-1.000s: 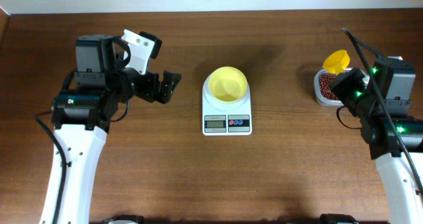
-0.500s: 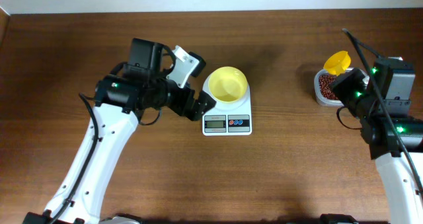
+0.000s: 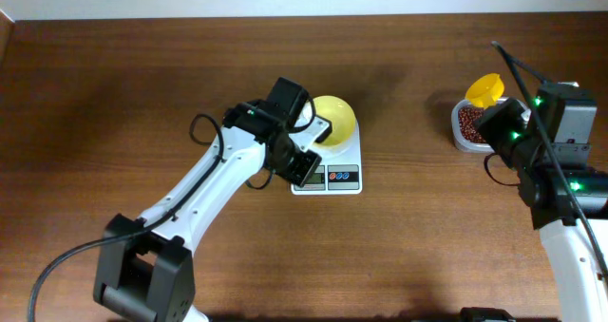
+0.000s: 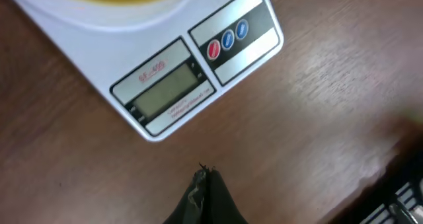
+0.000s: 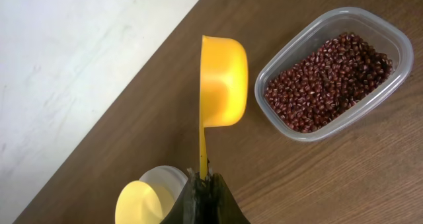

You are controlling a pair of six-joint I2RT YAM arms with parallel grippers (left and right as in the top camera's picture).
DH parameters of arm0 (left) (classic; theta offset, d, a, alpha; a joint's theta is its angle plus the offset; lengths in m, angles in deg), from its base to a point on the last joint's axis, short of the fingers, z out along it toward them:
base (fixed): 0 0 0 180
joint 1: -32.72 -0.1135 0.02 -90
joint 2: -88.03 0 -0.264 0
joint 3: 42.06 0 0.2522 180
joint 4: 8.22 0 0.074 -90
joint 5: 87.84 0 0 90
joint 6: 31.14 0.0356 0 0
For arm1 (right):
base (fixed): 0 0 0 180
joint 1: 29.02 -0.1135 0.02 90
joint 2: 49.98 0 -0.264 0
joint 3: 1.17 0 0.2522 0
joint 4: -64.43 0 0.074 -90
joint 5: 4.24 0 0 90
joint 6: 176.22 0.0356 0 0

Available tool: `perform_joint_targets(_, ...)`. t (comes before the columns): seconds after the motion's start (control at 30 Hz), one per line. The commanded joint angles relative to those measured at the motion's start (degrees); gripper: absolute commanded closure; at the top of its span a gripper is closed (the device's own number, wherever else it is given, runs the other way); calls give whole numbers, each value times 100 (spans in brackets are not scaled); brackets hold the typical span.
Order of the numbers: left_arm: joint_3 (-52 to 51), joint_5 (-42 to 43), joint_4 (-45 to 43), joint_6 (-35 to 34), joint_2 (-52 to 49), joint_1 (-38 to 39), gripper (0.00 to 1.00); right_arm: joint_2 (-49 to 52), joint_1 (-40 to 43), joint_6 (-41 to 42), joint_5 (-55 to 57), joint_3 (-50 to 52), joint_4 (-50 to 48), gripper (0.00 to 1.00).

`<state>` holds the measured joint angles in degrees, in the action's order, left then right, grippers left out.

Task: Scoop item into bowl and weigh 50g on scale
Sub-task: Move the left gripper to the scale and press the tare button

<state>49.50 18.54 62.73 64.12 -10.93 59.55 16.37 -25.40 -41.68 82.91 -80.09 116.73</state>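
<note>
Scale: white square digital kitchen scale (image 3: 326,161) at the tabletop (image 3: 142,94) centre; display (image 4: 165,92) on the left of its near strip, and the red and blue buttons (image 4: 227,40) on the right.
Bowl: pale-yellow bowl (image 3: 337,118) sits on the scale platform, no beans visible in the part that shows.
Beans: dark reddish-brown beans (image 5: 327,78) fill a clear rectangular container (image 3: 458,130) at the far right, well apart from the scale.
Left end effector: left end effector (image 4: 201,178) has its fingers pressed together on nothing, tip hovering just off the scale's near edge, nearer the display than the buttons.
Right end effector: right end effector (image 5: 201,178) is clamped on the thin handle of a yellow scoop (image 5: 221,78), whose cup hangs just beside the container, not over the beans.
Step in hand: likely pressing a button to switch on or zero the scale with the bowl aboard.
How to do it well: shift the closed tip right until it is over the buttons, not the display; come straight down and press lightly so the scale does not slide; avoid nudging the bowl; confirm a zero reading before the scoop dips into the beans.
</note>
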Motion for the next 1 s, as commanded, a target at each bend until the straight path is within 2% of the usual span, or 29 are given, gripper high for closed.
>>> perform_joint_targets(0.0,-9,-483,643,-151,713,-160,100,4,22,-76,52,-74,-20,96)
perform_joint_targets(0.03,-94,-557,693,-131,894,-177,100,4,22,-79,52,-74,-20,96)
perform_joint_targets(0.07,-404,-549,304,-133,1106,-175,100,4,22,-79,52,-74,-20,96)
perform_joint_targets(0.1,-579,-542,-210,-136,1117,-173,100,4,22,-79,52,-74,-20,96)
perform_joint_targets(0.13,-837,-363,-1115,-133,1097,-170,100,4,22,-76,52,-74,-22,96)
perform_joint_targets(0.2,-1167,-72,-2031,-131,1067,-70,100,4,22,-76,50,-74,-20,96)
perform_joint_targets(0.27,-1432,-79,-2317,122,1067,271,100,4,22,-76,50,-74,-22,96)
perform_joint_targets(0.3,-1561,-149,-2455,173,1060,509,100,4,22,-76,50,-74,-22,96)
perform_joint_targets(0.4,-1851,-1331,-3071,76,1012,951,100,4,22,-79,50,-74,-22,96)
perform_joint_targets(0.5,-2011,-1429,-3689,-210,632,988,100,4,22,-79,44,-74,-17,96)
perform_joint_targets(0.77,-2024,-1436,-4028,-197,138,1054,100,4,22,-79,33,-74,-22,96)
perform_joint_targets(0.83,-2024,-1735,-4094,-203,-46,1172,100,4,22,-79,31,-74,-22,96)
perform_joint_targets(0.97,-2024,-1790,-4225,-201,-365,1255,100,4,22,-79,31,-74,-20,96)
